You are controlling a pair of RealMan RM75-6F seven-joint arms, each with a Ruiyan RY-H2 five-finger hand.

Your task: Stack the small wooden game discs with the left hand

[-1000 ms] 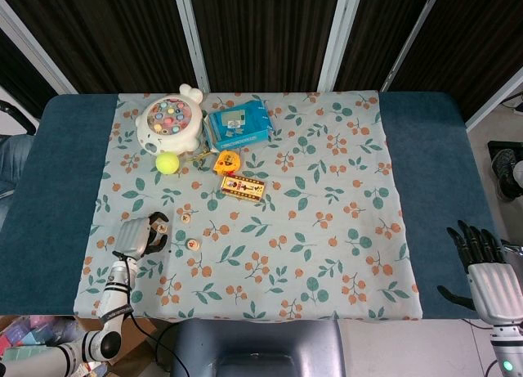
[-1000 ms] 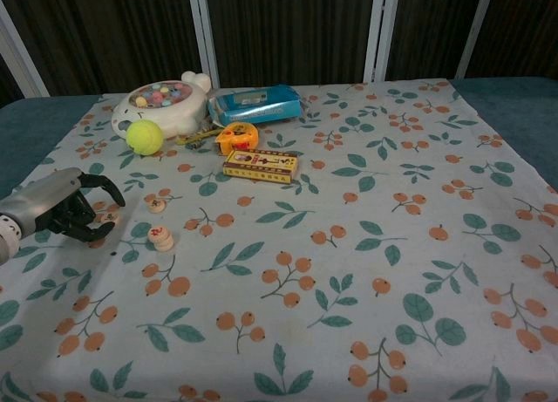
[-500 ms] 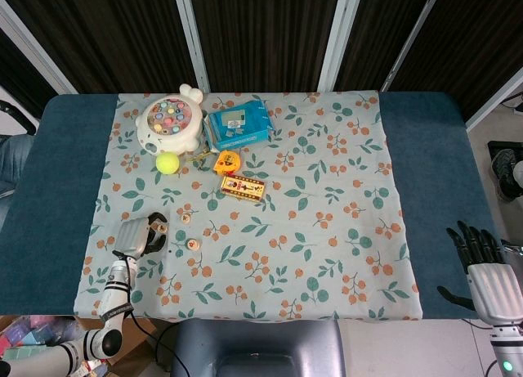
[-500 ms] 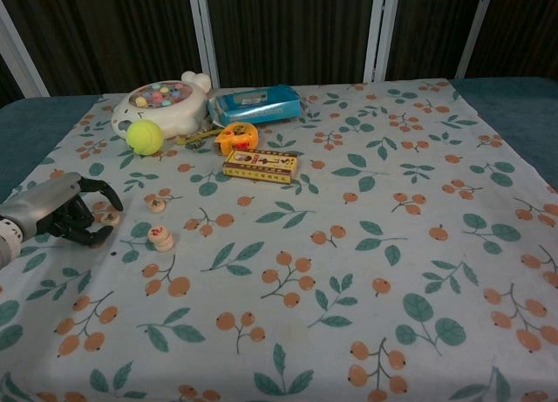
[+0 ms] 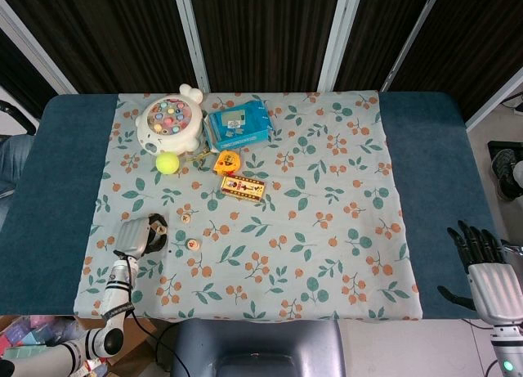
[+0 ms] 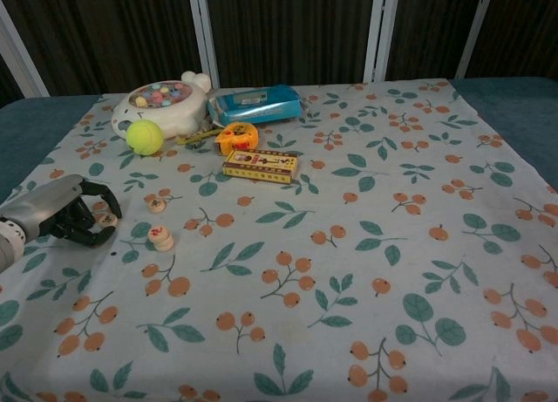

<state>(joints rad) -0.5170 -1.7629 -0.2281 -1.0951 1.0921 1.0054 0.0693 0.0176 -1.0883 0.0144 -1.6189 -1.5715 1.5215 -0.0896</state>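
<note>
Near the tablecloth's (image 6: 366, 271) left edge, the left hand (image 6: 65, 212) curls around one wooden disc (image 6: 106, 219), grip unclear; a loose pinch may drop it before the two-disc stack (image 6: 161, 237)

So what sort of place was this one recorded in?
Probably an indoor lab tabletop setup: a table under a floral cloth, dark curtains behind, toys like a fishing game and tennis ball laid out.

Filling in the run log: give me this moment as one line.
left hand: curled around disc on cloth | stacked discs: untouched | lone disc: untouched | right hand: open, idle
</note>
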